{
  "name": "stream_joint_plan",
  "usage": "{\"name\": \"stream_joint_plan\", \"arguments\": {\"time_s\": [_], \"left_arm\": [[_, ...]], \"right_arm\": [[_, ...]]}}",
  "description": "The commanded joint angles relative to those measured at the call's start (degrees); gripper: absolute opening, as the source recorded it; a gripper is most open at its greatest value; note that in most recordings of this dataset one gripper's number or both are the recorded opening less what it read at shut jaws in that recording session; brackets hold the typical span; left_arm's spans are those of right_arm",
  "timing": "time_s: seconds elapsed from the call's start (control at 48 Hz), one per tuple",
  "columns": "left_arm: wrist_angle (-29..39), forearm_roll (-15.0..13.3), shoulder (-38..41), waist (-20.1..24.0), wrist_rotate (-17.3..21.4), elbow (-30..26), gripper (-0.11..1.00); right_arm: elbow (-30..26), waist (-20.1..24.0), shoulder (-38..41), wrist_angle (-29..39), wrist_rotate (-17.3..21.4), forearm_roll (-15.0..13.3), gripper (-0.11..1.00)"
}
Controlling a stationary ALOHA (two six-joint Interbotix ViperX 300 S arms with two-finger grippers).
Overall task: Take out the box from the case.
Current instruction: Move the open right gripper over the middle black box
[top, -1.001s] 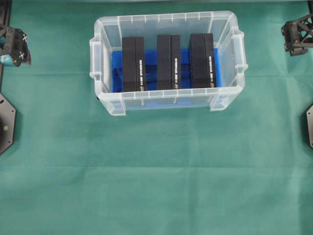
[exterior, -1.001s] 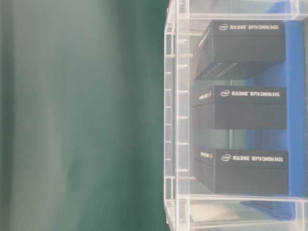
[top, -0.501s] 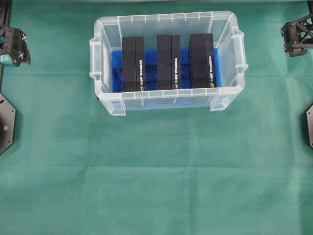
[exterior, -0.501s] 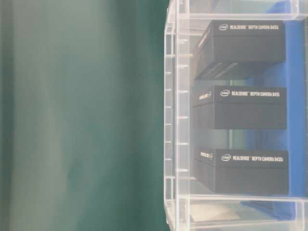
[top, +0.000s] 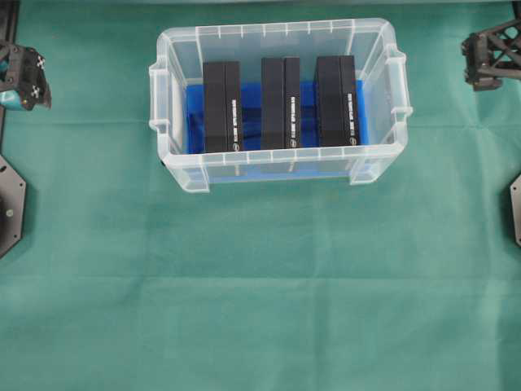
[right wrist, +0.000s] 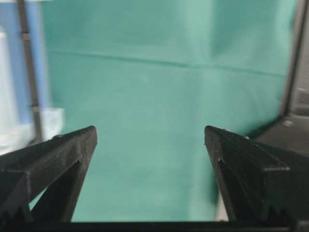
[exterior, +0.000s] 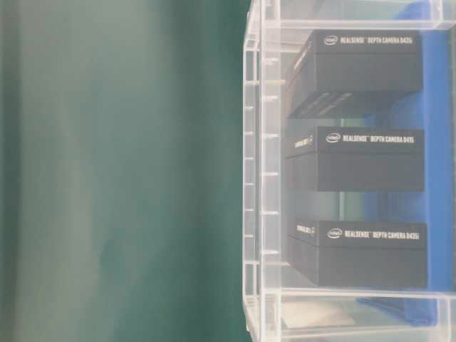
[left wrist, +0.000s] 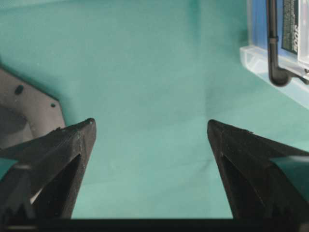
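The clear plastic case [top: 281, 175] sits at the back middle of the green cloth, blue lining on its floor. Three black boxes stand side by side in it: left box [top: 222, 107], middle box [top: 281, 103], right box [top: 337, 101]. The table-level view shows them through the case wall [exterior: 263, 178], the nearest being a box [exterior: 356, 253] with white print. My left gripper [left wrist: 150, 125] is open over bare cloth, far left of the case [left wrist: 270, 53]. My right gripper [right wrist: 149, 129] is open too, off to the case's right, with a blurred case corner [right wrist: 29, 125] at the view's left edge.
Green cloth [top: 260, 293] covers the whole table. The left arm [top: 23, 75] is at the far left edge and the right arm [top: 495, 57] at the far right edge. Black arm base plates [top: 10, 208] lie at both side edges.
The right arm has shifted slightly up and left at the far right edge. The case, the boxes and the left arm have not moved.
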Motion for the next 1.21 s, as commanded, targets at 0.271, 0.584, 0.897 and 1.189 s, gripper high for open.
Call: {"name": "stream_joint_plan", "arguments": {"time_s": [0.271, 0.584, 0.897, 1.189], "left_arm": [[-0.1, 0.1, 0.2, 0.5, -0.1, -1.3, 0.96], [-0.1, 0.0, 0.3, 1.3, -0.1, -1.3, 0.96], [-0.1, 0.0, 0.3, 1.4, -0.1, -1.4, 0.96], [-0.1, 0.1, 0.3, 1.4, 0.0, -1.4, 0.96]], "right_arm": [[-8.6, 5.4, 9.6, -2.9, 1.8, 0.1, 0.95], [-19.5, 8.2, 20.6, -5.0, 2.9, 0.1, 0.95], [-28.7, 10.5, 30.1, -7.2, 3.8, 0.0, 0.95], [-34.5, 12.1, 36.1, -9.8, 5.7, 0.1, 0.95]]}}
